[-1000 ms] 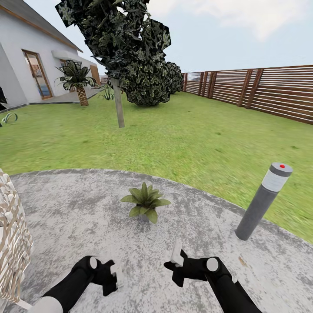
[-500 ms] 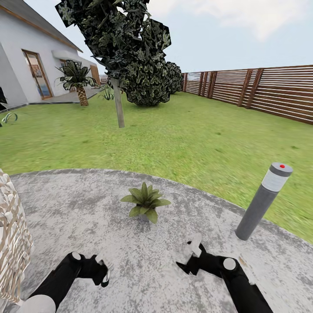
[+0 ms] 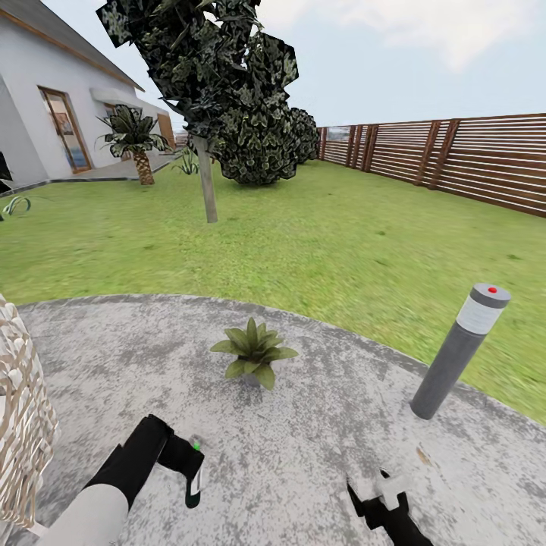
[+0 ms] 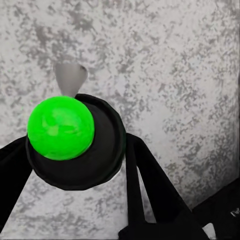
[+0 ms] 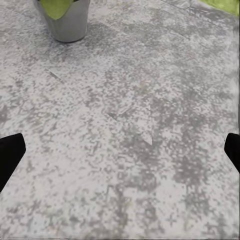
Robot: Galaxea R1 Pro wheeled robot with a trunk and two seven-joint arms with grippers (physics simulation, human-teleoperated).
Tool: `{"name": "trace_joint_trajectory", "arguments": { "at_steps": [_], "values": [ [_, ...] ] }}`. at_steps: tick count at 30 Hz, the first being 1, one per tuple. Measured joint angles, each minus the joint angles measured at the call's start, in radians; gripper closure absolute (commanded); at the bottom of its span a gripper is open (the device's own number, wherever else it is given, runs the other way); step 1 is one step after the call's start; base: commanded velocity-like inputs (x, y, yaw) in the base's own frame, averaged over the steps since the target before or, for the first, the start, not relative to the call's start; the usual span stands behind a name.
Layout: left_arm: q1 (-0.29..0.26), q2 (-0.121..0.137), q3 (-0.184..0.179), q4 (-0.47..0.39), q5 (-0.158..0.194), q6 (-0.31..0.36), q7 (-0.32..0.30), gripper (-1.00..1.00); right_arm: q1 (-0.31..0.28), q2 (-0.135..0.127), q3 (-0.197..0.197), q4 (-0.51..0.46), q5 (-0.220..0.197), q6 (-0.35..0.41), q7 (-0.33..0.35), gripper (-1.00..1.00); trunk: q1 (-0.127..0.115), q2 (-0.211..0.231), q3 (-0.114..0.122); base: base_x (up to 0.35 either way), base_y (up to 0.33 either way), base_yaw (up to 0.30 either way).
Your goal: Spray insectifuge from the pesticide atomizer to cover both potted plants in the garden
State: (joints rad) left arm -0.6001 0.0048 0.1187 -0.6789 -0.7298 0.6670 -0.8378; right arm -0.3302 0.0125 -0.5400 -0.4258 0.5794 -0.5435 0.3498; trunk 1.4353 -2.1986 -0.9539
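On the paving, near edge: left claw (image 3: 194, 485) at the end of the black left arm, low at the left of the head view.
Left claw state: closed around the pesticide atomizer (image 4: 75, 140); in the left wrist view the black fingers (image 4: 150, 195) flank its round black body on both sides.
Atomizer detail: bright green ball cap (image 4: 61, 127) on a black round top, a pale grey cone nozzle (image 4: 70, 77) showing past it, grey speckled paving (image 4: 175, 75) behind. In the head view it reads as a small dark bottle with a green dot (image 3: 196, 446) on top, held just above the ground.
Right claw: (image 3: 379, 497) low at the right of the head view, near the bottom edge, whitish part on a black wrist. In the right wrist view the two black fingertips (image 5: 11, 155) sit at opposite edges, wide apart, nothing between them but paving.
Potted plant: (image 3: 254, 353) one low green rosette on the paving, ahead of both claws and between them, well apart from each. The right wrist view catches its grey pot (image 5: 65, 22).
Garden: green lawn (image 3: 326, 235) beyond the paving, brown slat fence (image 3: 455, 155) at right.
Other: grey bollard light (image 3: 461, 349) with red dot, at the paving's right edge; dark-leaved tree (image 3: 208, 91); white house (image 3: 45, 114) at far left.
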Motion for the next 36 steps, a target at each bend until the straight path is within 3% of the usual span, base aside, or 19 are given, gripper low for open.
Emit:
{"name": "trace_joint_trajectory", "arguments": {
  "at_steps": [2, 7, 12, 16, 28, 34, 36],
  "values": [
    [-0.018, -0.002, -0.005, 0.000, 0.000, 0.098, -0.001, 1.00, 0.010, -0.001, -0.001, 0.037, 0.001, -0.043, -0.028, -1.00, 0.000, 0.000, 0.000, 0.000, 0.000, 0.000],
    [-0.025, -0.006, -0.008, -0.002, -0.001, 0.194, -0.003, 1.00, 0.031, -0.007, -0.004, 0.049, 0.000, -0.058, -0.041, -1.00, 0.000, 0.000, 0.000, 0.000, 0.000, 0.000],
    [-0.026, -0.010, -0.009, -0.063, -0.003, 0.325, -0.005, 1.00, 0.033, -0.054, -0.006, 0.065, -0.007, -0.053, -0.042, -1.00, 0.000, 0.000, 0.000, 0.081, 0.000, 0.000],
    [-0.027, -0.011, -0.010, -0.098, -0.004, 0.343, -0.006, 1.00, 0.034, -0.060, -0.006, 0.094, -0.007, -0.053, -0.043, -1.00, -0.001, 0.000, 0.000, 0.301, 0.000, 0.000],
    [-0.042, -0.016, -0.016, -0.093, 0.000, 0.347, -0.028, 1.00, 0.033, -0.059, -0.006, 0.131, -0.007, -0.053, -0.045, -1.00, -0.001, 0.000, 0.000, 0.337, 0.000, 0.000],
    [-0.046, -0.012, -0.107, -0.090, -0.001, 0.347, -0.097, 1.00, 0.033, -0.053, -0.006, 0.131, -0.007, -0.054, -0.046, -1.00, -0.001, 0.000, 0.000, 0.335, 0.000, 0.000],
    [-0.047, -0.004, -0.111, -0.090, -0.007, 0.345, -0.102, 1.00, 0.033, -0.054, -0.007, 0.132, -0.007, -0.055, -0.045, -1.00, -0.001, 0.000, 0.000, 0.334, 0.000, 0.000]
  ]
}}
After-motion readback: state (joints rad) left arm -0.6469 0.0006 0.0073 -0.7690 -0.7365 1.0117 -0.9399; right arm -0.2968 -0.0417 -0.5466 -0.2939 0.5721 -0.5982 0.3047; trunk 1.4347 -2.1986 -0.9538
